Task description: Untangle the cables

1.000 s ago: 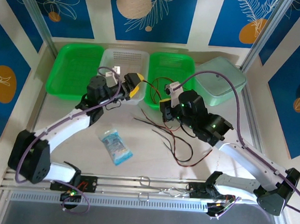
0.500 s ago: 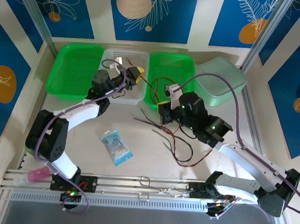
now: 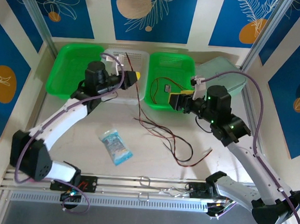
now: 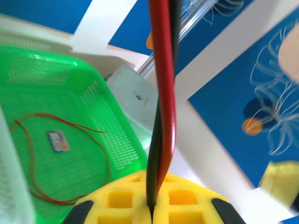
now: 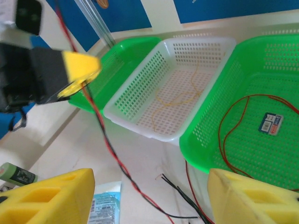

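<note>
A red-and-black cable [image 4: 163, 93] runs up from the tangled cables [image 3: 163, 136] on the bench [image 3: 146, 162], pinched tight in the left hand [image 3: 133, 75] over the white basket [image 3: 139, 55]. The right hand [image 5: 149, 196] gapes wide and empty above the green basket [image 5: 210, 140].

I can't read any lettering from here. The small tag [image 5: 271, 123] in the green basket [image 5: 261, 70] carries blue and red print, and the pale lid [image 4: 131, 86] a dark mark, both too blurred to make out.
</note>
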Controlling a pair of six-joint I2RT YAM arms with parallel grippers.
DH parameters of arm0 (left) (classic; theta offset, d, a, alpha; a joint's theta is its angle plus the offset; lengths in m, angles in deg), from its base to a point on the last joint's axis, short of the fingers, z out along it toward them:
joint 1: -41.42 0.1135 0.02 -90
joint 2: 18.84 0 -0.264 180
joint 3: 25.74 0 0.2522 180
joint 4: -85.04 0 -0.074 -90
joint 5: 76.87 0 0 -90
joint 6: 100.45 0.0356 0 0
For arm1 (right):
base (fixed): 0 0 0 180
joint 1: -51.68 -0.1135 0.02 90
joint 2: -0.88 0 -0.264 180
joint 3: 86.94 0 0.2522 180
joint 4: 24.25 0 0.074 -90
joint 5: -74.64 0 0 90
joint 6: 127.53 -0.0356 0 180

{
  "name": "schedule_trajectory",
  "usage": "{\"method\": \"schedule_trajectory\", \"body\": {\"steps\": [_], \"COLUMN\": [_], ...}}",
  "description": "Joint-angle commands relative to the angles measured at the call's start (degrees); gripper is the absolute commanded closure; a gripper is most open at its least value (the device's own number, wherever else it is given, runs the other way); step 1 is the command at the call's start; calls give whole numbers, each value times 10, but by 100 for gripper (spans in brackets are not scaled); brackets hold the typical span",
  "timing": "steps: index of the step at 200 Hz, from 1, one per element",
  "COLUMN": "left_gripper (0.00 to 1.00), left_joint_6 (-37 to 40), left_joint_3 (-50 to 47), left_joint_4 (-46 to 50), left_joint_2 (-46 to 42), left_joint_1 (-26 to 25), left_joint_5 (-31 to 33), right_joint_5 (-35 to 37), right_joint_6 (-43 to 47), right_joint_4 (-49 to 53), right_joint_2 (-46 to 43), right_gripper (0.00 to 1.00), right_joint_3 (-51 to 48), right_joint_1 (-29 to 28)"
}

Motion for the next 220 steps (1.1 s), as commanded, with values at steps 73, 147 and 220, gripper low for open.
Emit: {"method": "schedule_trajectory", "body": {"steps": [73, 147, 220], "left_gripper": [100, 100, 100], "left_joint_6": [273, 226, 214], "left_joint_3": [-4, -9, 1], "left_joint_4": [195, 172, 186], "left_joint_2": [-78, -87, -93], "left_joint_1": [-9, -13, -13], "left_joint_5": [-14, -33, -35], "right_joint_5": [-133, -157, -165], "right_joint_6": [-34, 5, 28], "right_joint_4": [-138, -32, -9], "right_joint_2": [147, 298, 336], "right_gripper": [48, 80, 69], "right_joint_3": [127, 291, 314], "right_joint_1": [-32, -88, -115]}}
